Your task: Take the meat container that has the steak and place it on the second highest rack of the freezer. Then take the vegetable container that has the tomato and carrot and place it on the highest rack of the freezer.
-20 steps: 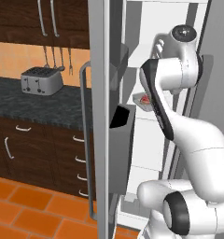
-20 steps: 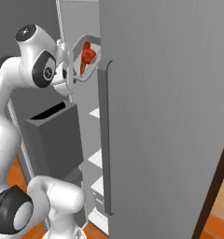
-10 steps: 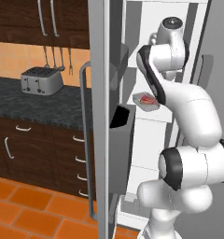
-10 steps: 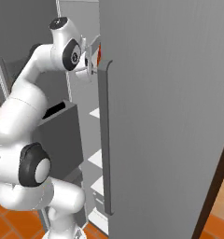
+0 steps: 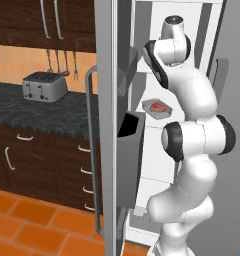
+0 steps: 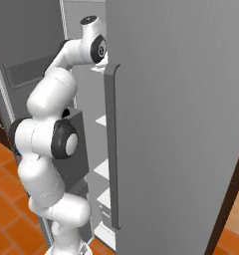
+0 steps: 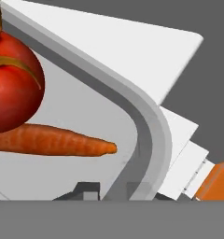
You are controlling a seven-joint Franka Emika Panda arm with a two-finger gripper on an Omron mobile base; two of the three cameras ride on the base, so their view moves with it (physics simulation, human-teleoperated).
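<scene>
The arm reaches high into the open freezer [image 5: 212,30]. In the hand view the tomato [image 7: 11,84] and carrot [image 7: 53,140] lie touching in a grey tray [image 7: 146,121] over white shelves. Whether the tool grips the tray cannot be told. The steak [image 5: 158,106] sits in its tray [image 5: 157,109] on a lower shelf.

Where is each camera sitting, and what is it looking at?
Left base view: behind the arm to its left, looking into the open freezer, where the steak lies in its tray on a shelf; the white arm rises at right.
Right base view: behind the arm to its right, facing the grey freezer door; the arm rises at left and reaches inside.
Hand view: on the hand, looking close at the tomato and carrot in their tray.
Both base views share the arm and the freezer's white shelves.
</scene>
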